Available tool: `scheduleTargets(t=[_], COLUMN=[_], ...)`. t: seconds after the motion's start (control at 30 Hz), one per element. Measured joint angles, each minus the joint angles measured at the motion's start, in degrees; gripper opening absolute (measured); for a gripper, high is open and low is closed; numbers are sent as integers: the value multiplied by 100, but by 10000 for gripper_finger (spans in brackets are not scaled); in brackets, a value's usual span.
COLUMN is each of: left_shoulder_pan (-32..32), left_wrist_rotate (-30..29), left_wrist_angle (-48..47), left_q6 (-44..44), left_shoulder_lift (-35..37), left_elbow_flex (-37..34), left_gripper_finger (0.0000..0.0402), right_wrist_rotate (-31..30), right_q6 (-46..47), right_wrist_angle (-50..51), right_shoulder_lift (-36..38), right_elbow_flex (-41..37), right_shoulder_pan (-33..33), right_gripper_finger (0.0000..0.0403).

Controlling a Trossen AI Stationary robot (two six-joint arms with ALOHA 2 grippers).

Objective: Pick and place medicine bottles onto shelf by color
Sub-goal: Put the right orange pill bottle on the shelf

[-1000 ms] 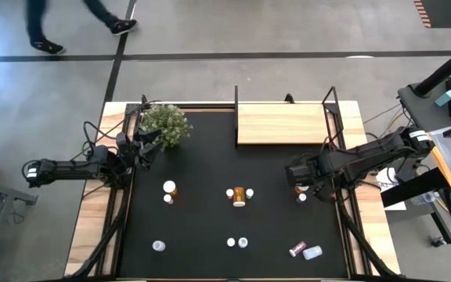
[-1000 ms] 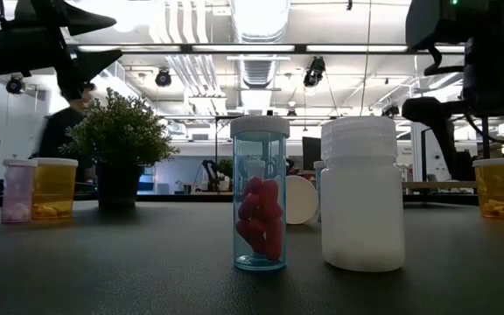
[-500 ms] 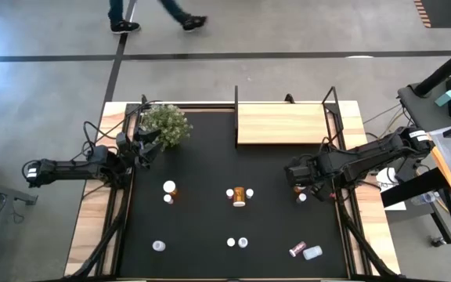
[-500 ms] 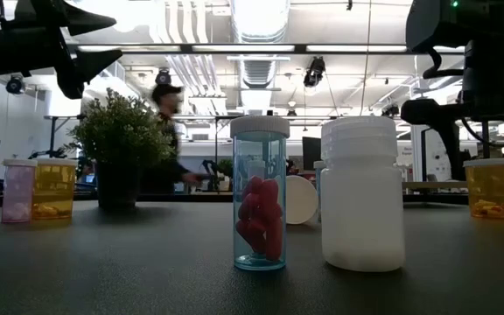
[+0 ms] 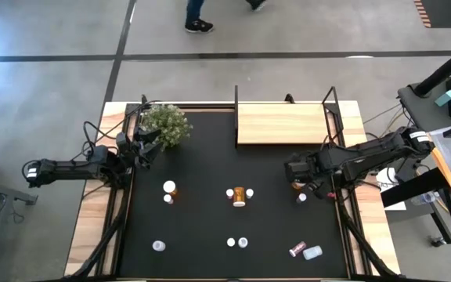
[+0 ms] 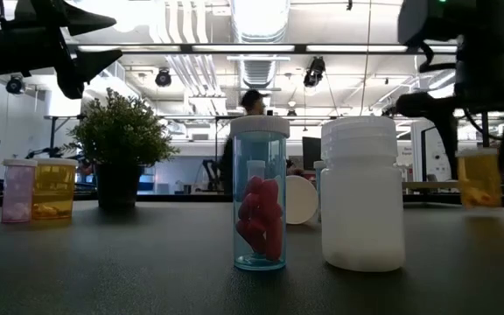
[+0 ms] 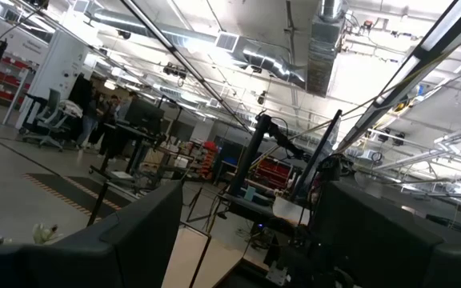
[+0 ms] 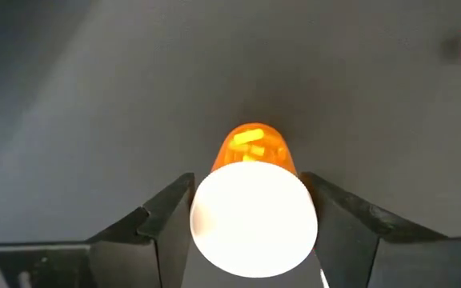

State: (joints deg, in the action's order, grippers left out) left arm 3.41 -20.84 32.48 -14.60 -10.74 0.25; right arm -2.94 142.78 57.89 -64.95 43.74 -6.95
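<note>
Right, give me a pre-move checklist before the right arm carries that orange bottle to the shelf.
1. Grip: the right gripper has a finger on each side of the orange bottle under its white cap: ok.
2. Bottle off the table: in the low view it appears raised and blurred: ok, probably.
3. Shelf board free for a bottle: ok.
4. Neighbouring white-capped bottle beside the right gripper, risk of a knock: cannot tell.
5. Left gripper parked by the potted plant, away from the path: ok.

No readable text, labels, brands or numbers on the bottles or shelf; a wall sign in the left wrist view reads "Equipment".
</note>
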Motion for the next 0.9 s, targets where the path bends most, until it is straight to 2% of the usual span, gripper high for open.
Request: scheduleTargets(t=[0.17, 0.37, 0.57, 0.7, 0.9], left_shoulder_pan=[1, 1, 0, 1, 0], left_wrist_rotate=[-2, 0, 0, 0, -2], left_wrist_angle=[-1, 1, -1, -1, -1], left_q6=[-1, 0, 1, -1, -1], left_shoulder_lift=[0, 0, 0, 0, 0], left_elbow_flex=[-2, 0, 0, 0, 0], left_gripper_finger=[295, 295, 295, 295, 295], right_wrist_rotate=[30, -256, -749, -765, -725], right_q6=[-926, -2957, -5581, -7202, -10270], right_wrist_angle=[866, 1855, 1963, 1920, 1381], right_shoulder_lift=[-7, -7, -35, -149, -451], right_elbow_flex=[716, 1604, 2070, 2253, 2337], right_shoulder_pan=[580, 1518, 2424, 3035, 3663], right_gripper_finger=[193, 196, 200, 201, 202])
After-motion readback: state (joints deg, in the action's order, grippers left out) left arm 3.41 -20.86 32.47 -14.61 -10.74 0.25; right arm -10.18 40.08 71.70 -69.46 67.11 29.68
